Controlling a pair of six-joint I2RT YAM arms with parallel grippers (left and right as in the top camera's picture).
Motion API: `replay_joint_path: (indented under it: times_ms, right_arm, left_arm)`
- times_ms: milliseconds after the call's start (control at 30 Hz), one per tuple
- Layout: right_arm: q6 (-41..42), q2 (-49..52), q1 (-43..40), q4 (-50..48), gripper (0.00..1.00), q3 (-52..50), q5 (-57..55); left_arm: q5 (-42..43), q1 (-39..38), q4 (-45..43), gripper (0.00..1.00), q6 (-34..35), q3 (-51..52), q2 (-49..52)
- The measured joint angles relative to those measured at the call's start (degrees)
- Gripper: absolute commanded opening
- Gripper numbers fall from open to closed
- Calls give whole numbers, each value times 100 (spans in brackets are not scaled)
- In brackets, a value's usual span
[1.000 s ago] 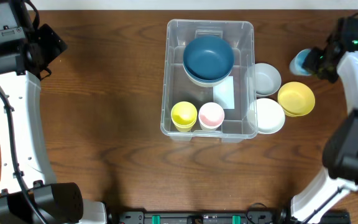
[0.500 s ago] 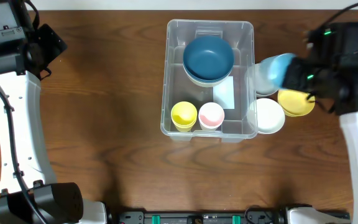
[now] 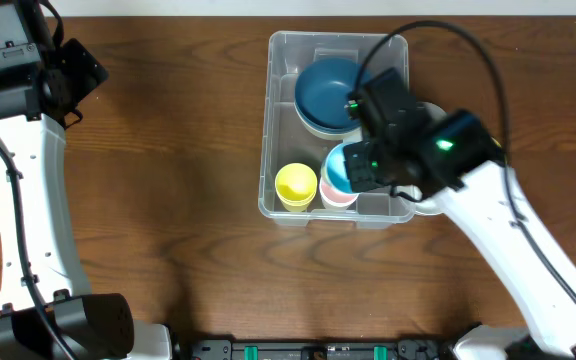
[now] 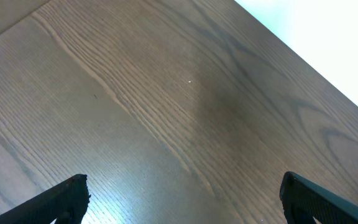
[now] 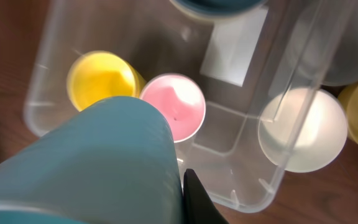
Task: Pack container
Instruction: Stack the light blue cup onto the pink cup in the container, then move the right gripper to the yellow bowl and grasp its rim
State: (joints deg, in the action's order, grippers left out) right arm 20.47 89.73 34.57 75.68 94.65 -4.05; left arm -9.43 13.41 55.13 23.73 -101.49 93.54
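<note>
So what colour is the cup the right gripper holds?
Cup: light blue, right wrist view.

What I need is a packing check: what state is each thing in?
container, open, partly filled
dark blue bowl, packed
yellow cup, packed, upright
pink cup, packed, upright
light blue cup, held over the container
white bowl, outside, unpacked
right tool, shut on light blue cup
left tool, open, empty

Inside the container [image 5: 225, 140], floor right of the pink cup [image 5: 174, 107] lies bare (yellow cup [image 5: 101, 78] crowds the left).
</note>
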Motion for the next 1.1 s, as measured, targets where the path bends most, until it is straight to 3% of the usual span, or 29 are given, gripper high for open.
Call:
replay_joint_path:
  times_ms: [333,567,867,1100]
  right_arm:
    - [195,1182,61,162,10,-4,-378]
    - [236,1482,61,225,18,-7,-442]
    - [238,1300,-37,210,24,9,-525]
    - [264,219,-807,612,27,61,-643]
  left_arm:
    - [0,0,0,98,0,0,0]
    - [0,0,0,98,0,0,0]
    - [0,0,0,98,0,0,0]
    - [0,0,0,98,-2,0,0]
